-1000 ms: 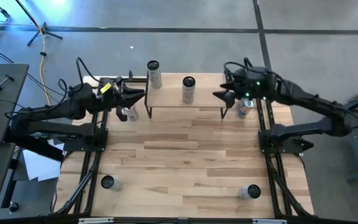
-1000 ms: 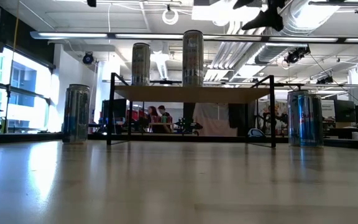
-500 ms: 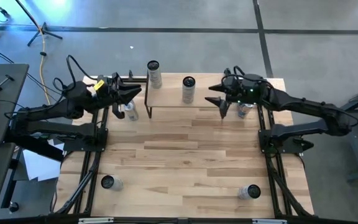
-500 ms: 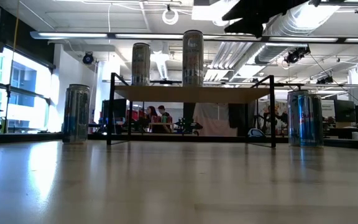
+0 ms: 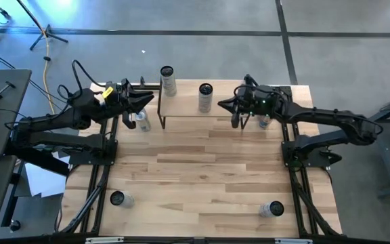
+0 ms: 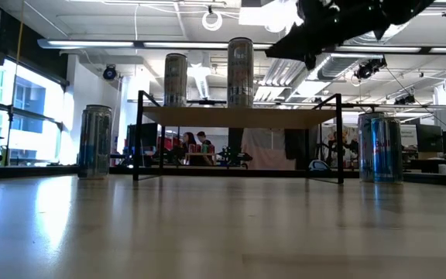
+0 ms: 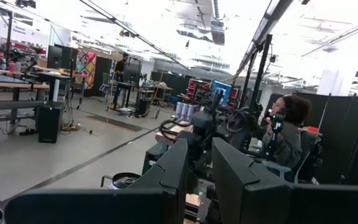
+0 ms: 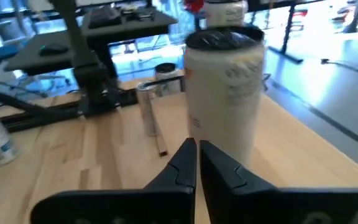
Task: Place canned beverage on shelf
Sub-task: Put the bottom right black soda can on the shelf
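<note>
The shelf [image 5: 202, 106] stands at the far edge of the surface [image 5: 208, 169], midway along it, so both arms can reach it from either side. 2 cans already stand upright on it: one [image 5: 168, 80] at its far left corner, another [image 5: 205, 97] near its middle, which leaves the right end of the board free for more.

The right gripper [image 5: 234, 112] hangs above the shelf's right end, its fingers [image 8: 194, 163] pressed together and holding nothing. In the right wrist view they point at the middle can [image 8: 225, 93] just ahead. A can [image 5: 265, 119] stands on the surface just right of the shelf, beside this arm, likely the next to lift.

The left gripper [image 5: 143, 103] hovers by the shelf's left end, above another can [image 5: 141, 120] on the surface; its fingers [image 7: 166, 171] stand apart and empty.

2 more cans wait near the near edge: one [image 5: 118, 199] toward the left corner, one [image 5: 274, 209] toward the right.
</note>
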Controlling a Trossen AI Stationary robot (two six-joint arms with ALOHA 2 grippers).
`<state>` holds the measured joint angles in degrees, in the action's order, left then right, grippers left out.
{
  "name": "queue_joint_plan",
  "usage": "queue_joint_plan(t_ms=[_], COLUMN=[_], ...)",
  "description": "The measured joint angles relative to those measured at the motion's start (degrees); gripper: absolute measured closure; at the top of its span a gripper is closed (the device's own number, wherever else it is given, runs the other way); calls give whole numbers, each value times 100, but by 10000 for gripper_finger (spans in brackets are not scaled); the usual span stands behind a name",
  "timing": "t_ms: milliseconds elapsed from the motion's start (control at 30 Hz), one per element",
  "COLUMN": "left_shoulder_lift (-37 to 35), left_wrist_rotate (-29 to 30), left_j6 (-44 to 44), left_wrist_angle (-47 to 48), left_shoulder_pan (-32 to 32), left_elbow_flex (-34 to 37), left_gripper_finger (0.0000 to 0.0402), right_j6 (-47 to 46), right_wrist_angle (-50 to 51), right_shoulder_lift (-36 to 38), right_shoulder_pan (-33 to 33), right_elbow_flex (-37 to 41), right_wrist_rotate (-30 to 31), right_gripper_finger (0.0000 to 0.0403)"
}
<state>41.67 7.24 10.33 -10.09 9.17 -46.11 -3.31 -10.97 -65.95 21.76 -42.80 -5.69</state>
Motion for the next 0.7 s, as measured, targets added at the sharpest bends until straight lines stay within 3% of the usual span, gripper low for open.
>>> queue_joint_plan(t_ms=[167, 700], left_shoulder_lift=[0, 9], left_wrist_rotate=[250, 398], left_j6=[-4, -52], left_wrist_angle=[0, 4], left_shoulder_pan=[0, 2], left_elbow_flex=[0, 0], left_gripper_finger=[353, 353], right_j6=[-30, -218], right_wrist_angle=[-812, -1750], right_shoulder_lift=[-6, -837], right_shoulder_pan=[111, 138], right_elbow_flex=[419, 430], right_wrist_rotate=[401, 62], right_gripper_finger=[401, 403])
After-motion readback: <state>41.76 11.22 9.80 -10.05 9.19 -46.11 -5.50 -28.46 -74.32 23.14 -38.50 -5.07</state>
